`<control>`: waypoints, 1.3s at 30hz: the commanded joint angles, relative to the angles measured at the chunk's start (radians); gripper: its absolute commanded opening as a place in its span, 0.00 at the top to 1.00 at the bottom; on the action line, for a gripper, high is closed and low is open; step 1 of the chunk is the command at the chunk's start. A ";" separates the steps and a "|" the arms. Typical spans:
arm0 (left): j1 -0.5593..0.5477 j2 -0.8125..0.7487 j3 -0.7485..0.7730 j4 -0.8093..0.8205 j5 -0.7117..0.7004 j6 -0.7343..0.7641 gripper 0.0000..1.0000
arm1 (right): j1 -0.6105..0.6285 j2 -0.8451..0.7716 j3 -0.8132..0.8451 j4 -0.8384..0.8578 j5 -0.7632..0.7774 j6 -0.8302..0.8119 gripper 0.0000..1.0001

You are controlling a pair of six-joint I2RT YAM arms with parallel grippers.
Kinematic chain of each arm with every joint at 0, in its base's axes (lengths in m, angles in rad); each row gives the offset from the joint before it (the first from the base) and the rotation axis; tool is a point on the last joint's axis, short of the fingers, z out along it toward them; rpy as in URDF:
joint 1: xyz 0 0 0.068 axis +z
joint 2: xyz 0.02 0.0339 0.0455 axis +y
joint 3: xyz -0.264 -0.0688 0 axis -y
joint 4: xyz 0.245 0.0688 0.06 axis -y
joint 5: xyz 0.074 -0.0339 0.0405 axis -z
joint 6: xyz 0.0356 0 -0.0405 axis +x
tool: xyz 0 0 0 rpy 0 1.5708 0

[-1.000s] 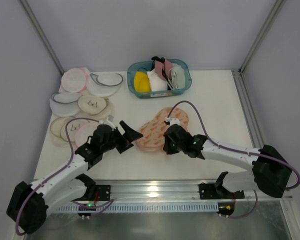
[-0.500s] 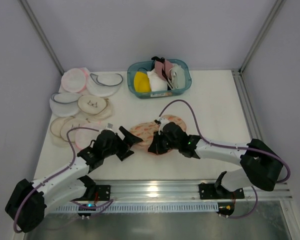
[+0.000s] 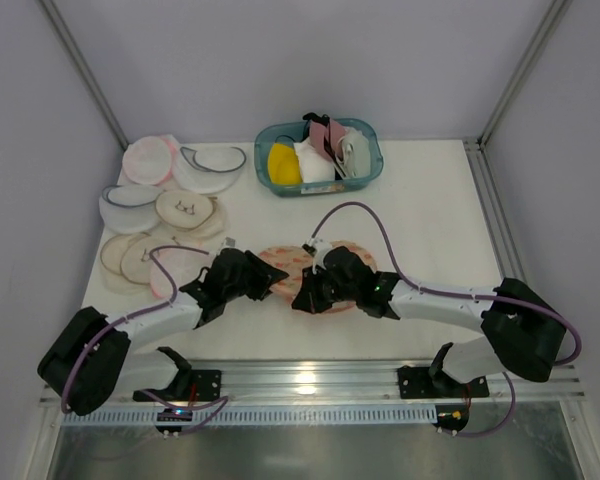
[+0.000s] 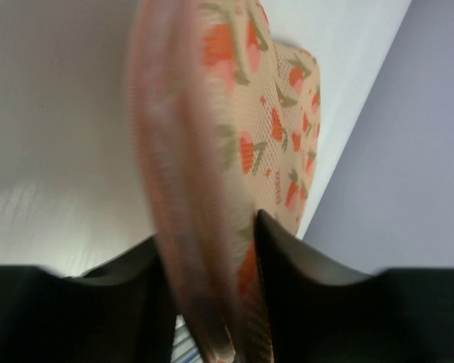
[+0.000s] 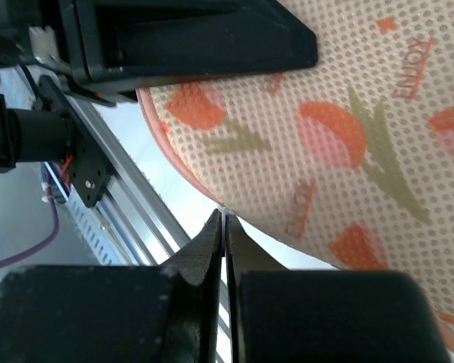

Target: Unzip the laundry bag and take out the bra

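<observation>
The laundry bag (image 3: 283, 262), cream with orange-pink print and pink trim, lies near the table's front between both grippers. My left gripper (image 3: 264, 281) is closing on its left end. In the left wrist view the pink-trimmed rim of the bag (image 4: 242, 128) stands between the black fingers of that gripper (image 4: 206, 228). My right gripper (image 3: 303, 294) sits at the bag's near edge. In the right wrist view it (image 5: 224, 216) is shut on the rim of the bag (image 5: 348, 128). The bra is hidden.
A teal basket (image 3: 372, 165) with yellow, white and pink items stands at the back centre. Several round mesh pouches (image 3: 185, 210) lie in a cluster at the left. A metal rail (image 3: 300, 375) runs along the near table edge, close to both arms.
My left gripper moved right to the bag and began to close on its left end. The right gripper stayed shut and drew the bag leftward, toward the left arm.
</observation>
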 commanded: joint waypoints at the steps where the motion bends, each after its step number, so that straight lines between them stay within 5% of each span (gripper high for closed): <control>1: -0.004 -0.022 0.029 0.089 -0.075 0.010 0.70 | 0.012 -0.035 0.038 -0.077 0.015 -0.046 0.96; 7: 0.004 -0.073 0.024 0.020 -0.102 0.041 1.00 | 0.012 -0.044 0.087 -0.320 0.198 -0.066 0.96; 22: 0.131 -0.159 0.046 -0.122 0.009 0.168 1.00 | -0.022 -0.076 0.081 -0.648 0.659 0.016 0.96; 29: 0.187 -0.149 0.098 -0.175 0.061 0.254 1.00 | -0.085 -0.127 0.053 -0.681 0.701 0.023 0.96; 33: 0.188 -0.039 0.142 -0.058 0.147 0.272 1.00 | -0.085 -0.160 0.050 -0.684 0.693 0.013 0.96; 37: 0.188 0.136 0.220 0.089 0.257 0.276 0.87 | -0.085 -0.188 0.046 -0.691 0.689 0.013 0.96; 38: 0.188 0.203 0.234 0.117 0.266 0.276 0.80 | -0.085 -0.199 0.044 -0.691 0.687 0.013 0.96; 39: 0.188 0.229 0.251 0.134 0.267 0.274 0.59 | -0.085 -0.205 0.041 -0.694 0.687 0.015 0.96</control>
